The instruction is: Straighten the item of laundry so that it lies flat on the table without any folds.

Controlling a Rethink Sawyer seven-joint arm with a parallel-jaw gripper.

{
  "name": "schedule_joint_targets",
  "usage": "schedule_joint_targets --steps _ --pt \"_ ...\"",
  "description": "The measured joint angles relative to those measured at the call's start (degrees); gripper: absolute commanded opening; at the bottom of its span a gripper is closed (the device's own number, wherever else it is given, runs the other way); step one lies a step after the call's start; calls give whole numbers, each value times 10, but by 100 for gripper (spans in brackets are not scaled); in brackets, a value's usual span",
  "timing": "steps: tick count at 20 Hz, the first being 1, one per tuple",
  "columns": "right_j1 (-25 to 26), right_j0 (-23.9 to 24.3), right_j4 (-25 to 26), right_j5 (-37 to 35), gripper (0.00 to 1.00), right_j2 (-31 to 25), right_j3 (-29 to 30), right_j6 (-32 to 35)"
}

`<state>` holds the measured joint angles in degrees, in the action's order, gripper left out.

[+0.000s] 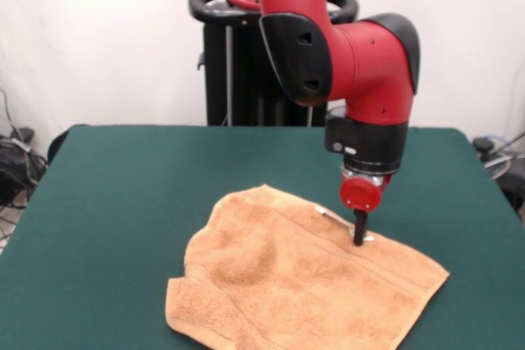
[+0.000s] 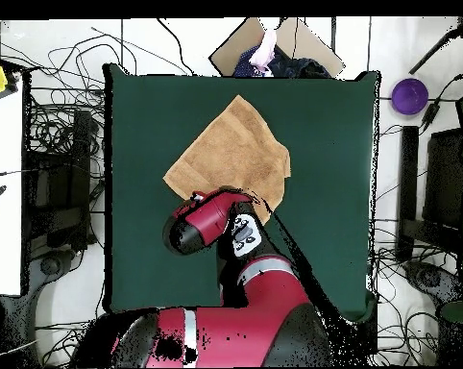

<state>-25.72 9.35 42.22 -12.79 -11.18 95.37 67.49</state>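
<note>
Towel (image 1: 303, 293) lay rumpled on the green counter (image 1: 123, 202), near its front edge, with one corner doubled over. Hand (image 1: 359, 239) pressed down at its far edge beside the tag (image 1: 324, 213); whether it gripped, I could not tell. Dragging might bunch the cloth further.

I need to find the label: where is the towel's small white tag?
In the front view, the tag lies on the towel's far edge, right of centre, just left of the gripper.

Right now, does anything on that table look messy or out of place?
Yes: the peach towel lies askew on the green table, rumpled, with its lower left corner folded over. The gripper presses down near its far edge, beside the small white tag.
</note>
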Motion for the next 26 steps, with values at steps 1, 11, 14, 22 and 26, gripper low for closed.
schedule_joint_targets --steps 1,11,14,22,26 --pt "0 0 0 0 0 0 0 0" --pt "0 8 0 0 0 -7 2 0" --pt "0 14 0 2 0 -12 5 0" --pt "-1 18 3 18 0 -12 12 0" --pt "-1 20 6 27 0 -12 16 0"
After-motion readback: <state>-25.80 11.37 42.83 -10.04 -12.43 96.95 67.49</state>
